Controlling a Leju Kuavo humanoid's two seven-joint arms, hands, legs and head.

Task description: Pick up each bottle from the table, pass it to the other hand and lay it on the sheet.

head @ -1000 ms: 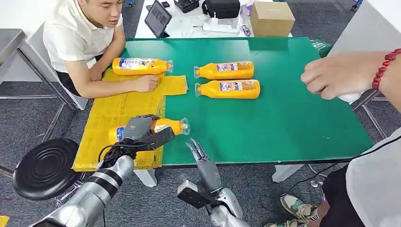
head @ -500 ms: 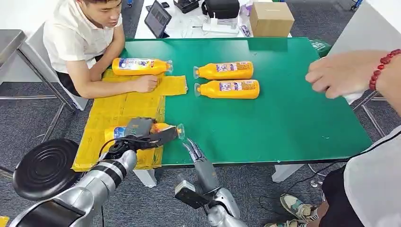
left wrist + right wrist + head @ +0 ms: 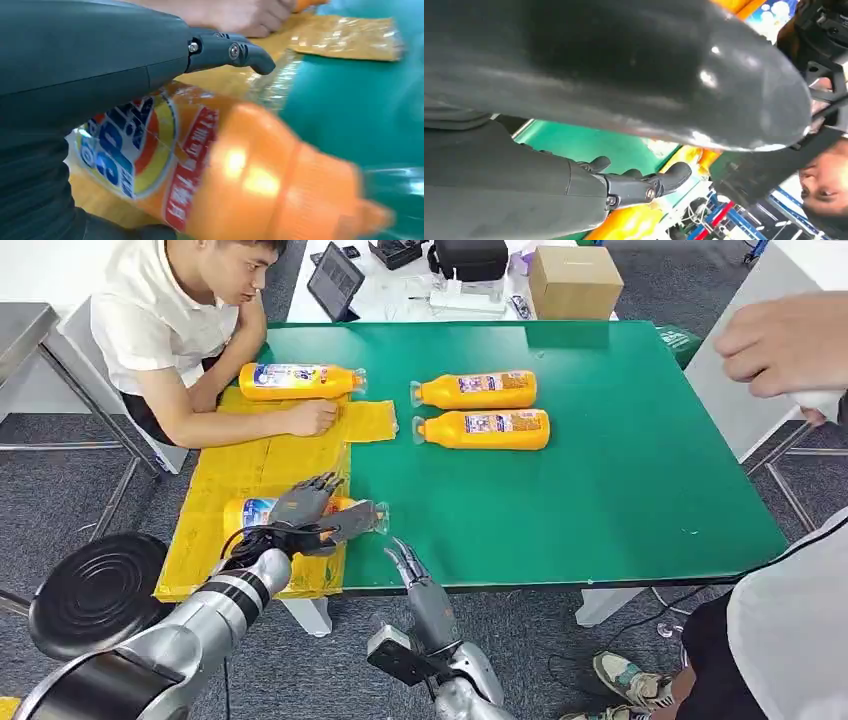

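While the left robot hand sits over the near orange plastic bottle with the blue and red label, its fingers are spread wide and holding nothing, with the bottle lying on its side on the crinkled yellow sheet, cap end reaching over the sheet's edge onto the green tabletop. Up close in the left wrist view, that bottle lies right under the hand, a dark finger stretched out above it and not wrapped round!

Down at the near edge of the tabletop, the right robot hand points up with its fingers slightly apart, nothing in it.

A second orange bottle lies at the far end of the sheet, just by the forearm of a seated person in a white shirt, whose hand rests on the sheet. Two more orange bottles wait side by side on the bare green, the farther one and the nearer one, just off the sheet. Another person's hand hovers at the right edge.
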